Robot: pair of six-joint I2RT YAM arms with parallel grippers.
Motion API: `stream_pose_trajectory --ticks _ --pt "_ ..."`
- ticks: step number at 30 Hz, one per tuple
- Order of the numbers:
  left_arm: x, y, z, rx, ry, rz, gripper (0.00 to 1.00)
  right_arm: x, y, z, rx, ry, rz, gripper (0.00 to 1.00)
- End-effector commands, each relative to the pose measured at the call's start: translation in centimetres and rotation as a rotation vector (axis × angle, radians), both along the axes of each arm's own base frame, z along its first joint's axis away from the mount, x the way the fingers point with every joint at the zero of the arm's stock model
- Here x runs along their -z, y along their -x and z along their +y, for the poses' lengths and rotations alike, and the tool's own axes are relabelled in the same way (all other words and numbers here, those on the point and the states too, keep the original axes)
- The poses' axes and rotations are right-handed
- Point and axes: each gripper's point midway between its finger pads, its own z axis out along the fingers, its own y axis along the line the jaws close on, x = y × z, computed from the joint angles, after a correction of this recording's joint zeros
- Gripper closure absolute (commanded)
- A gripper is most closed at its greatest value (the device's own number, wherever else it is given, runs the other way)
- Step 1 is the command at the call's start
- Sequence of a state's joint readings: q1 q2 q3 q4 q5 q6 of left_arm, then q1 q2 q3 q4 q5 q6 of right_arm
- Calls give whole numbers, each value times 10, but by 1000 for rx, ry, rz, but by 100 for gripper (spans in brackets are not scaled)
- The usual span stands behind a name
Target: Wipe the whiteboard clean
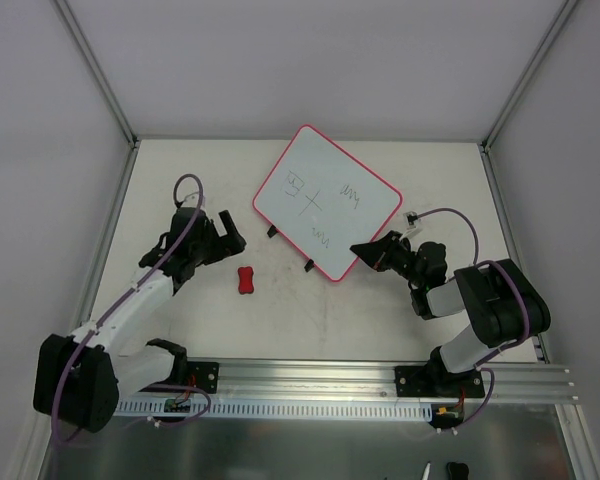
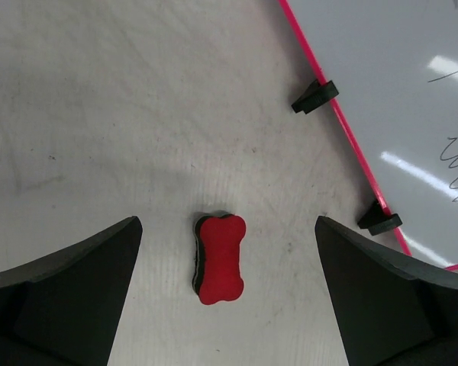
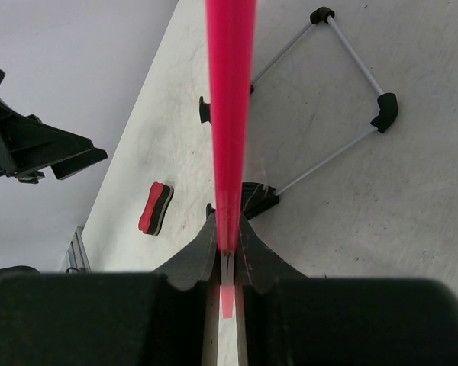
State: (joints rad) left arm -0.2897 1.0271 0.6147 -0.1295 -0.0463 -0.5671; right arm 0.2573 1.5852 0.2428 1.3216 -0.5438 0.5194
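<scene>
Top view: one white, pink-framed whiteboard [image 1: 325,200] is sitting far-centre on the counter [image 1: 310,330], with two black clips [image 1: 272,232] on its near edge. One red bow-shaped foam eraser [image 1: 246,281] is lying just beside the board.

Left wrist: left claw [image 2: 227,225] is gaping wide over the eraser and holding nothing.

Right wrist: right claw [image 3: 227,252] is pinching the whiteboard's frame edge.

The off-white matte table [image 1: 180,330] carried only a few things.
A small red bone-shaped eraser block [image 1: 246,281] with a dark lower layer lay flat near the middle of the table. Just beyond it and to the right, the white rounded-corner whiteboard [image 1: 330,195] with a thin pink-red frame met the surface on its two small black clips [image 1: 271,232] (thin dark scribbles marked its face). A thin metal wire stand [image 3: 351,99] with black corners lay behind it.
</scene>
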Motion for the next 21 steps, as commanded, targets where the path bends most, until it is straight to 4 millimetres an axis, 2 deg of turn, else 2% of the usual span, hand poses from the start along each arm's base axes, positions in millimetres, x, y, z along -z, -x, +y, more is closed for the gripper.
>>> stream_pose_trajectory --ticks 1,2,3,5,6,9,17,20,21 --pt "25 19 -4 75 -60 186 1 -44 -13 -1 16 -14 -247 100" --pt "24 21 -11 104 -48 219 1 -43 -13 -2 18 -14 -246 100" --pt "36 23 -12 118 -76 268 1 -44 -13 -1 16 -13 -248 100" --pt "41 23 -16 141 -113 309 1 -44 -13 -1 15 -15 -246 100" --pt "52 26 -10 134 -162 354 1 -44 -13 -1 13 -16 -248 100" --pt "61 29 -19 169 -185 389 1 -44 -14 -1 15 -16 -248 100" --pt "53 30 -31 211 -251 337 3 -45 -13 -1 9 -17 -251 100" --pt "62 31 -32 249 -284 367 7 -46 -13 0 7 -18 -251 100" --pt "64 30 -33 258 -292 370 13 -46 -13 -1 9 -18 -251 100"
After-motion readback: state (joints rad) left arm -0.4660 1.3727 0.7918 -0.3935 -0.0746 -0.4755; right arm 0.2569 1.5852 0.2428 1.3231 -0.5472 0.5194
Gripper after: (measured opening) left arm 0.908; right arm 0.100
